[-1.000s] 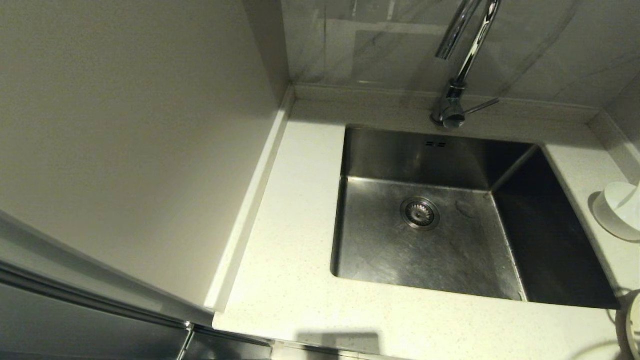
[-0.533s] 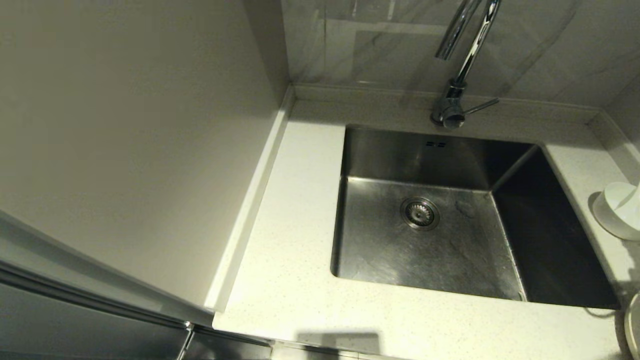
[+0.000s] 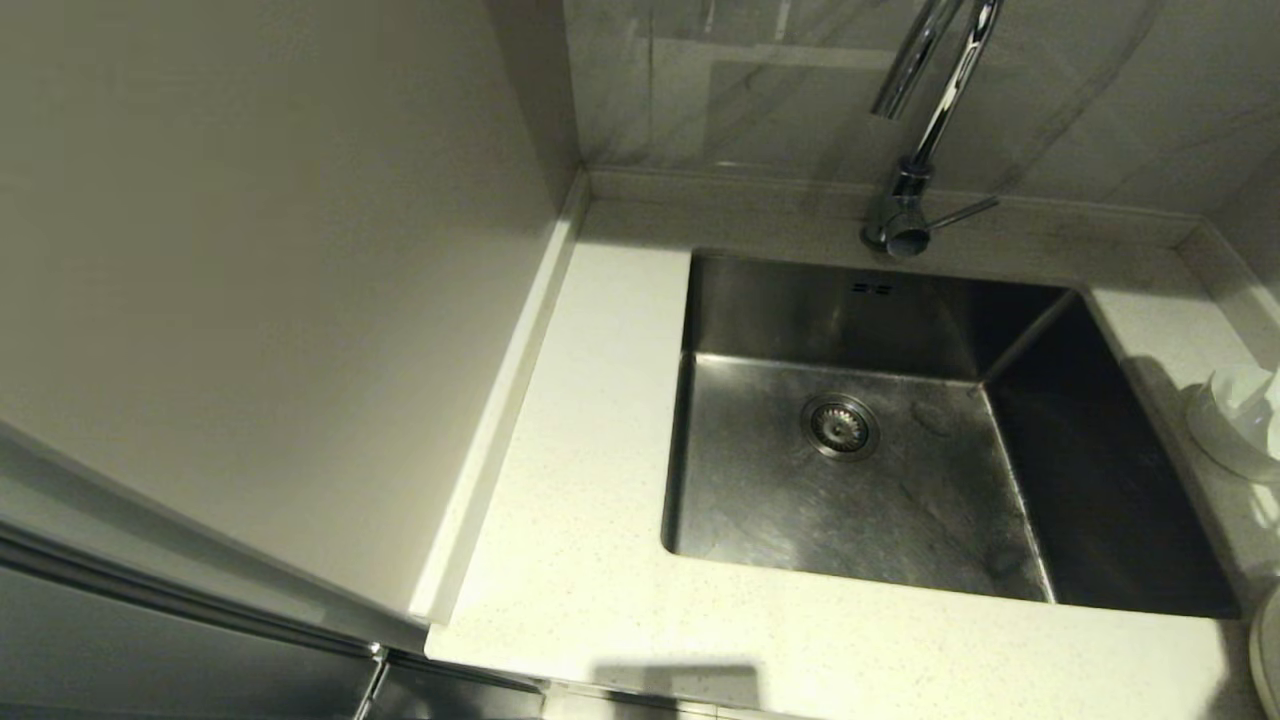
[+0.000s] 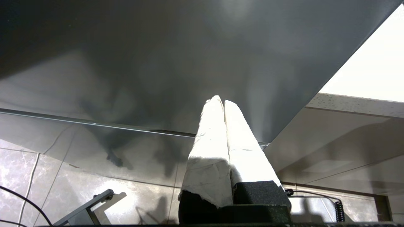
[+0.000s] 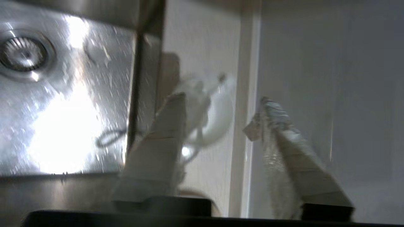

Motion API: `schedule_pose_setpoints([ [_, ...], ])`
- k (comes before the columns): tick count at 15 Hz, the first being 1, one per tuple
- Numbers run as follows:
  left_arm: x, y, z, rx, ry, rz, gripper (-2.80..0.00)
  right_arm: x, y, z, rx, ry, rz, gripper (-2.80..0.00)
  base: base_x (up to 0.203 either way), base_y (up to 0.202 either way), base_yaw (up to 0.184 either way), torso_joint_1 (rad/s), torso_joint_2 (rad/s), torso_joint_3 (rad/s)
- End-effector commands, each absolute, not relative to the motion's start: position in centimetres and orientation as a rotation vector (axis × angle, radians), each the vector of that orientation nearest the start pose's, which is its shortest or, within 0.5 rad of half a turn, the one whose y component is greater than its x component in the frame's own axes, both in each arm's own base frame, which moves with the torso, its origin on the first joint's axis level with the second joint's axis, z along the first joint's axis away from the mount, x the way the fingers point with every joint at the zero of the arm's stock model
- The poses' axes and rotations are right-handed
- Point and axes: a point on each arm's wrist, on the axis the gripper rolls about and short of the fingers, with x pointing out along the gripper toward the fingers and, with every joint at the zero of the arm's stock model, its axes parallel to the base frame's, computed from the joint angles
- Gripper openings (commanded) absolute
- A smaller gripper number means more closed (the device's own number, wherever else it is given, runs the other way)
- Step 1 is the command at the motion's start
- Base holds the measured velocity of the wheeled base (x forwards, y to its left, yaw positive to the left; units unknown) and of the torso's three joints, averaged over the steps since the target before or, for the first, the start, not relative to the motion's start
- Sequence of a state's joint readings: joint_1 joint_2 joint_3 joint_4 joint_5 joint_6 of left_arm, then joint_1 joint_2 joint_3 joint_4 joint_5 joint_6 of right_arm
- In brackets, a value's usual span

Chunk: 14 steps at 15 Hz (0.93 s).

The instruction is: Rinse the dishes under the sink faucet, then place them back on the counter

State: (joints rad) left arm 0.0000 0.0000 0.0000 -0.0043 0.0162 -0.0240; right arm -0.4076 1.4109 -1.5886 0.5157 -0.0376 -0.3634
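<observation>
judging by how things are lying now, the rinsing is not looking started: no water is running from the faucet, and the sink is holding nothing but its drain strainer. the bowl is sitting on the counter to the right of the sink, at the edge of the head view, with the spoon seemingly resting in it. the right gripper is reaching toward the bowl with its fingers spread, one on each side of the dish, not pinching anything. the plate is only peeking in lower down. the left gripper is hanging idle below the counter, fingers pressed together. picking up, rinsing and returning all seem left.
</observation>
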Motion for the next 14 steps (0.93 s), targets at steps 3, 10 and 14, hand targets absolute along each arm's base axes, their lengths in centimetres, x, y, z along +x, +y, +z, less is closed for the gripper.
schedule_pose_setpoints([
  [3, -2.3, 0.0, 7.6, -0.025, -0.008, 0.017, -2.80, 22.7, -7.6, 39.3, -0.245, 0.312, -0.368, -2.80, 0.000, 0.000, 0.000, 0.000, 0.00, 0.000],
  [10, -2.3, 0.0, 7.6, -0.025, -0.008, 0.017, -2.80, 23.3, 1.3, 44.5, -0.132, -0.049, -0.022, -2.80, 0.000, 0.000, 0.000, 0.000, 0.00, 0.000],
  [14, -2.3, 0.0, 7.6, -0.025, -0.008, 0.017, -2.80, 15.2, 3.5, 46.8, -0.105, -0.197, 0.149, -2.80, 0.000, 0.000, 0.000, 0.000, 0.00, 0.000],
])
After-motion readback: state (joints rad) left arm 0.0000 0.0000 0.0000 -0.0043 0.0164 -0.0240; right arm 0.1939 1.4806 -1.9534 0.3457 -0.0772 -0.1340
